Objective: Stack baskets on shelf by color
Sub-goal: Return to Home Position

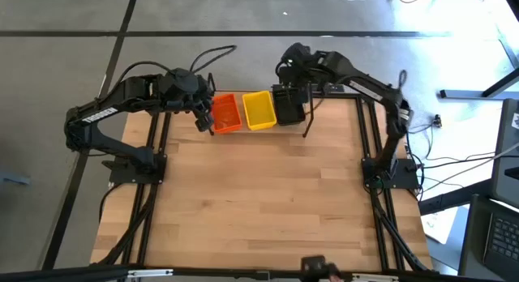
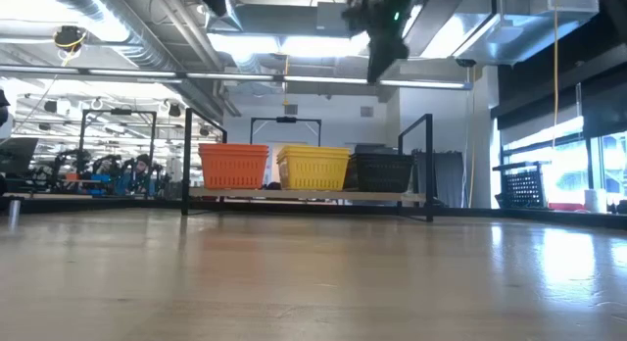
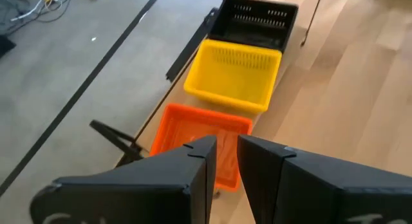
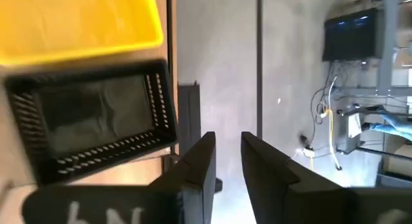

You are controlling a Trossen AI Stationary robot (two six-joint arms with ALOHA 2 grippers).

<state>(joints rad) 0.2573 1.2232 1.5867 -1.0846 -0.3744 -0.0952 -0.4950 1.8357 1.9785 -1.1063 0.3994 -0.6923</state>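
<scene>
The baskets stand in a row on the shelf (image 2: 306,196) at the table's far edge: orange (image 1: 226,113) on the left, yellow (image 1: 259,109) in the middle, black (image 1: 288,105) on the right. They rest by their bottoms on the plank; whether more are nested inside, I cannot tell. My left gripper (image 3: 226,150) hovers above the orange basket's (image 3: 193,130) left end, part open and empty. My right gripper (image 4: 226,147) hangs above and just behind the black basket (image 4: 90,124), also part open and empty. In the low view both grippers are high above the baskets.
The shelf's black upright end loops (image 2: 185,160) (image 2: 429,165) rise at either end of the row. Nearer than the shelf, the wooden tabletop (image 1: 259,201) stretches bare. Black rails (image 1: 369,136) run along the table's left and right sides.
</scene>
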